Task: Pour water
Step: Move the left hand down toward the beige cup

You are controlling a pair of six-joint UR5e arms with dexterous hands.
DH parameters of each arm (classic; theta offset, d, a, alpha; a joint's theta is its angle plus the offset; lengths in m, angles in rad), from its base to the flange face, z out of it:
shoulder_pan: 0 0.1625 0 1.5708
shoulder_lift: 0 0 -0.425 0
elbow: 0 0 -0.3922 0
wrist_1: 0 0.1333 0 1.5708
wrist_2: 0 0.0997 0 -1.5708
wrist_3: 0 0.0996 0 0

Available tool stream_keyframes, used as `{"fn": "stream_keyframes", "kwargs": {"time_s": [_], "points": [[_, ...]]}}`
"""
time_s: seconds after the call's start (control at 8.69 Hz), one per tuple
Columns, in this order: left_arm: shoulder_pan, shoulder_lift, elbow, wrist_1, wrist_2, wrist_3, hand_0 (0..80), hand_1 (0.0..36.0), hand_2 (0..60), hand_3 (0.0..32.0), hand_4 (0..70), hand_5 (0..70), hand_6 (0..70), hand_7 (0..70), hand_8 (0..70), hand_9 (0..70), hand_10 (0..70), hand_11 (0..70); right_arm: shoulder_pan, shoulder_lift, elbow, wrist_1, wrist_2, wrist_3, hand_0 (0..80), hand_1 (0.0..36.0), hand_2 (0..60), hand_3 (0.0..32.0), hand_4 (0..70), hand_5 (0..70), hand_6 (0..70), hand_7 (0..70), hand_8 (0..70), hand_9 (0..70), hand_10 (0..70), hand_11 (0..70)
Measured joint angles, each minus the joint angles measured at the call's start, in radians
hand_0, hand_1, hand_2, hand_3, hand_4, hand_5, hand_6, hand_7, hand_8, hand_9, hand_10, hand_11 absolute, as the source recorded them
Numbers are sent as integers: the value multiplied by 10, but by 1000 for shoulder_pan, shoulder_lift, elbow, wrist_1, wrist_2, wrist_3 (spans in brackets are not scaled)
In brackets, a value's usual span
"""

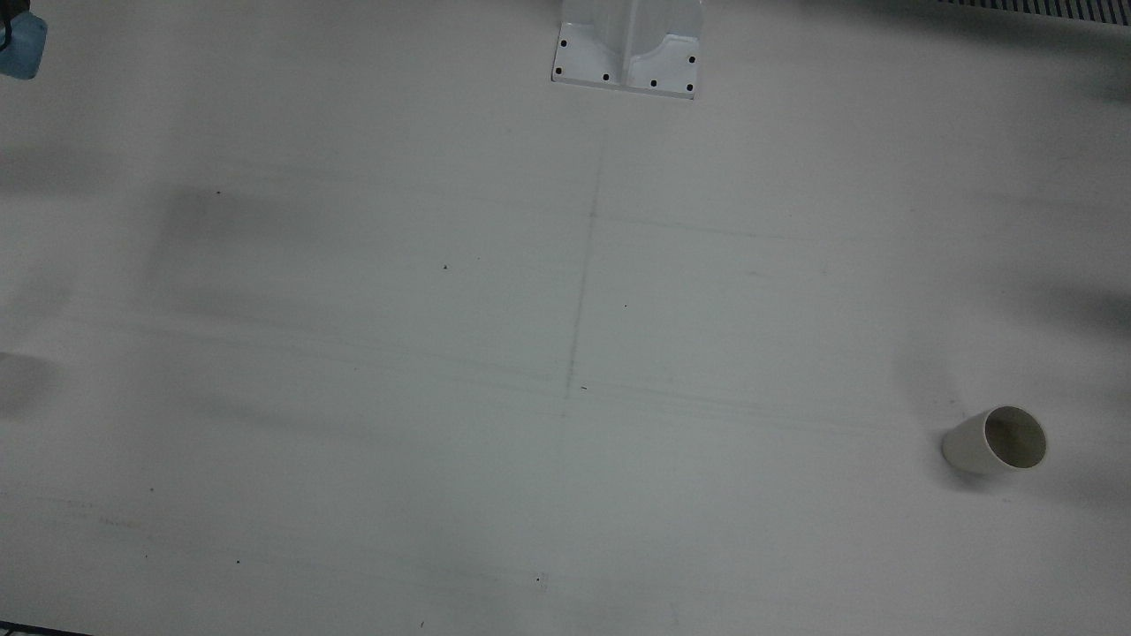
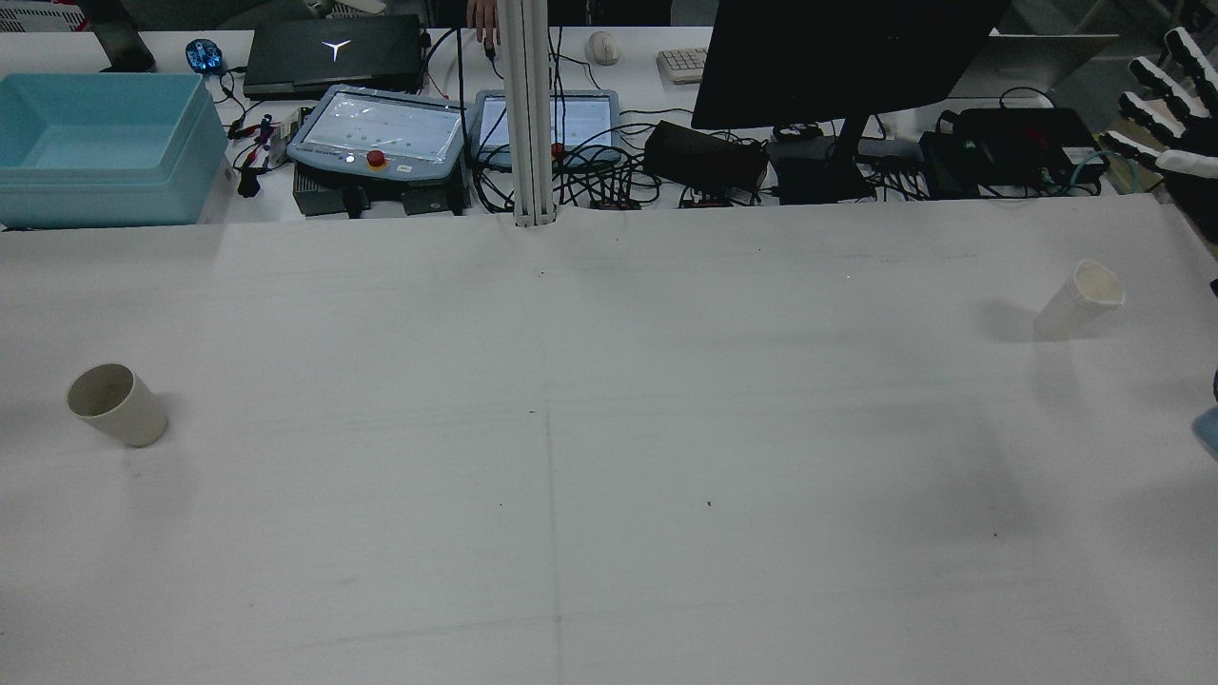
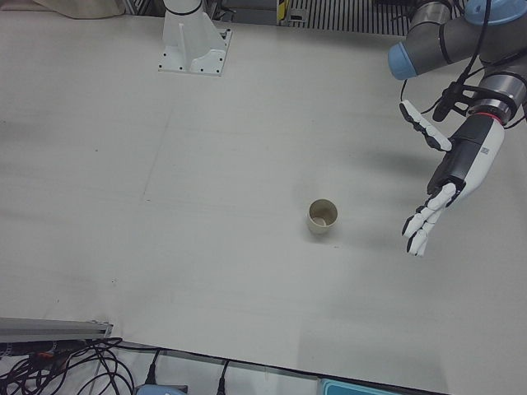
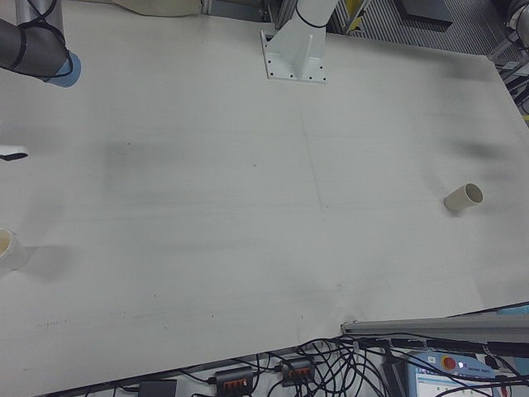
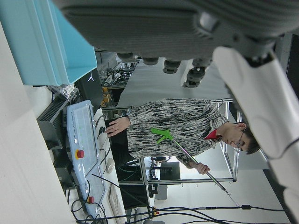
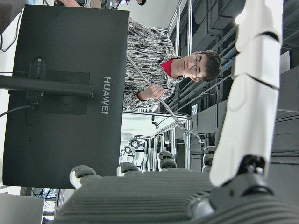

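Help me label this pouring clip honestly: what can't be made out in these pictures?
1. Water in the beige cup: its inside is dim in the front view and too small elsewhere.
2. White cup: small in the rear view, cut by the right-front view's left edge; contents unclear.
3. Right hand: only spread fingers show at the rear view's right edge.
4. Left hand: outside the front view.

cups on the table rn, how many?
2. A beige open-topped cup stands on the robot's left side, near the open left hand. A white translucent cup stands on the right side. None looks hidden.
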Motion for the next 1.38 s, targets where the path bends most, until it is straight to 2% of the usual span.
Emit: {"fn": "stream_keyframes", "kwargs": {"time_s": [0.23,0.46,0.58,0.81,0.92,1.15,1.38], "points": [[-2,8,6,-15,0,-1,485,22,0,20,192,0,18,53,0,0,0,0,2,-18,22,-1,-1,-1,575,234,55,308,28,57,21,100,0,6,0,0],[-4,13,11,-31,-2,-1,494,34,0,36,182,0,14,49,0,0,0,0,2,-47,32,-1,0,-1,560,215,26,308,17,53,14,93,0,4,0,0],[-3,28,15,-47,-12,13,520,70,0,50,167,0,8,50,0,0,0,0,2,-68,33,2,1,0,563,218,13,296,0,55,1,63,0,0,0,0],[9,94,36,-137,-28,124,572,130,0,66,152,0,6,53,0,0,0,22,0,-122,34,33,1,-1,570,225,17,260,0,58,4,61,0,0,0,0],[32,129,52,-188,-31,192,589,148,0,56,153,0,12,56,0,0,3,27,-4,-139,34,45,0,-2,569,225,12,254,0,57,0,49,0,0,0,0],[115,166,127,-298,-49,320,572,140,0,0,174,0,18,48,0,0,0,20,-32,-156,33,54,-4,-6,569,226,12,262,0,56,0,42,0,0,0,0],[214,168,255,-421,-133,383,546,123,0,0,175,0,13,41,0,0,0,2,-64,-164,32,55,-8,-12,566,223,1,270,0,55,0,24,0,0,0,0]]}}
